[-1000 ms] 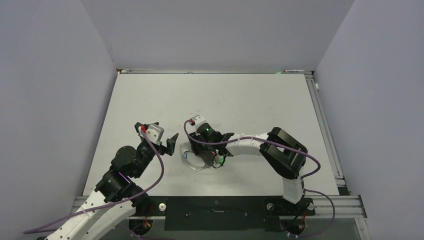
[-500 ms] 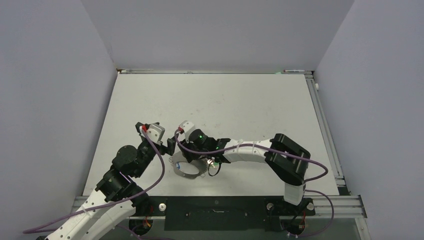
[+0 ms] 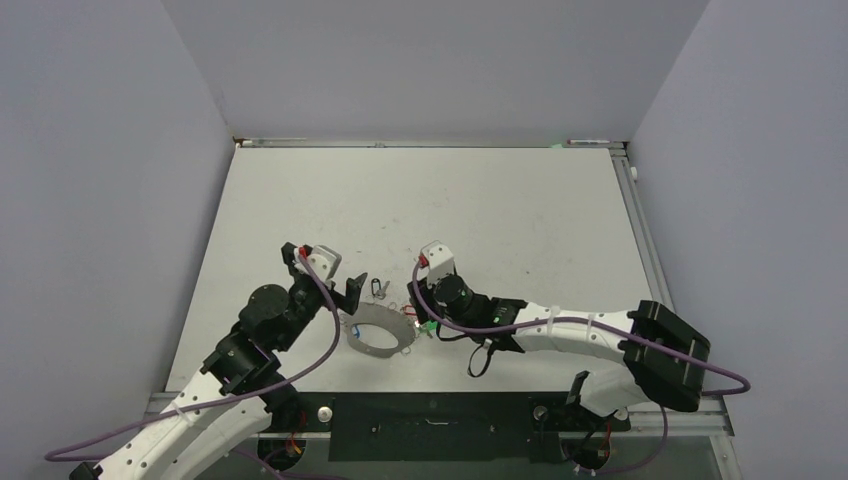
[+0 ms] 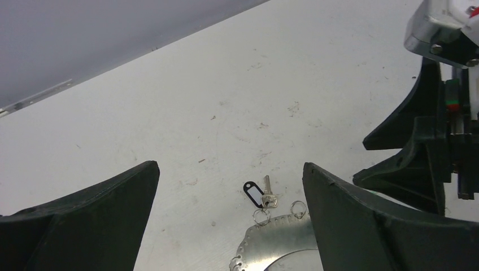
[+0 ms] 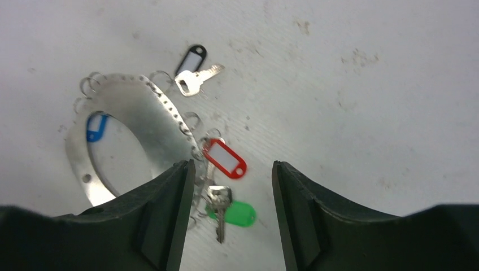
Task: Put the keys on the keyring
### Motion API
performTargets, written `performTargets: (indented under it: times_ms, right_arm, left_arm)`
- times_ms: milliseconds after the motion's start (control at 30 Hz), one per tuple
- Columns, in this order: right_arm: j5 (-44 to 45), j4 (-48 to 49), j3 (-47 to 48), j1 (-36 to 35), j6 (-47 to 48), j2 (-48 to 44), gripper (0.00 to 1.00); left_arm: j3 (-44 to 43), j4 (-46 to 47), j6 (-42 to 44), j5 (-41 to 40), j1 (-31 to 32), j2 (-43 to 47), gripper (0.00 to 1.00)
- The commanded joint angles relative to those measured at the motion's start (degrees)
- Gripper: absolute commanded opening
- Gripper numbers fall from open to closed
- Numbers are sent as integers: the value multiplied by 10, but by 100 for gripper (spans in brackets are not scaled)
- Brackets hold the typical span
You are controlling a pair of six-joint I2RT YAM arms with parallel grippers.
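Observation:
The keyring (image 5: 133, 104) is a flat silver oval band with small split rings along its rim, lying flat on the table (image 3: 470, 200). It also shows as the keyring (image 3: 372, 338) and the keyring (image 4: 282, 240). A key with a black tag (image 4: 255, 193) lies at its far rim. Keys with a red tag (image 5: 225, 158) and a green tag (image 5: 238, 214) lie at its right rim. A blue tag (image 5: 96, 127) sits inside the band. My left gripper (image 4: 229, 168) hovers open just off the far left rim. My right gripper (image 5: 231, 165) is open above the red and green tags, holding nothing.
Grey walls close in the table on the left, back and right. A metal rail (image 3: 650, 260) runs along the right edge. My right arm (image 3: 580, 335) reaches across the near right, its purple cable (image 3: 720, 375) looping beside it.
My right gripper has risen and moved a little to the right, above the keyring's right rim. The keyring slid slightly toward the near left. My left gripper opened wider and edged right.

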State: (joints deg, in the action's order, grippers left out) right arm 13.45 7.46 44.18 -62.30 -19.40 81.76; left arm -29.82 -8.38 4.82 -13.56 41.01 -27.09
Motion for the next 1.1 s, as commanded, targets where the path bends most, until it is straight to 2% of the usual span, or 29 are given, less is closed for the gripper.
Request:
performTargets:
  times_ms: [0,133,267,367,400,467,567,800,1067]
  right_arm:
    - [100,44,-74,-1,-56,-72,53]
    - [170,32,-122,-1,-71,-145,53]
    - [233,-20,-135,-2,-89,-236,54]
    - [262,-52,-142,-2,-92,-317,58]
    - [271,-60,-143,-3,-97,-342,61]
    - [295,-89,-146,-3,-119,-386,76]
    - [326,-124,-151,-3,-141,-454,85]
    - [330,-150,-177,-3,-149,-596,87]
    - [370,-174,-146,-3,-119,-620,87]
  left_arm:
    - [-10,22,-18,5,-6,-22,99]
    - [-19,12,-29,-51,-8,-38,96]
    - [-30,3,-40,-130,-12,-41,96]
    - [-34,0,-45,-185,-21,-36,96]
    - [-35,-1,-45,-196,-22,-33,96]
    - [-35,-2,-45,-215,-26,-24,96]
    - [-28,4,-44,-225,-28,-2,96]
    - [-20,10,-31,-219,-28,14,96]
    - [-20,11,-33,-192,-31,34,96]
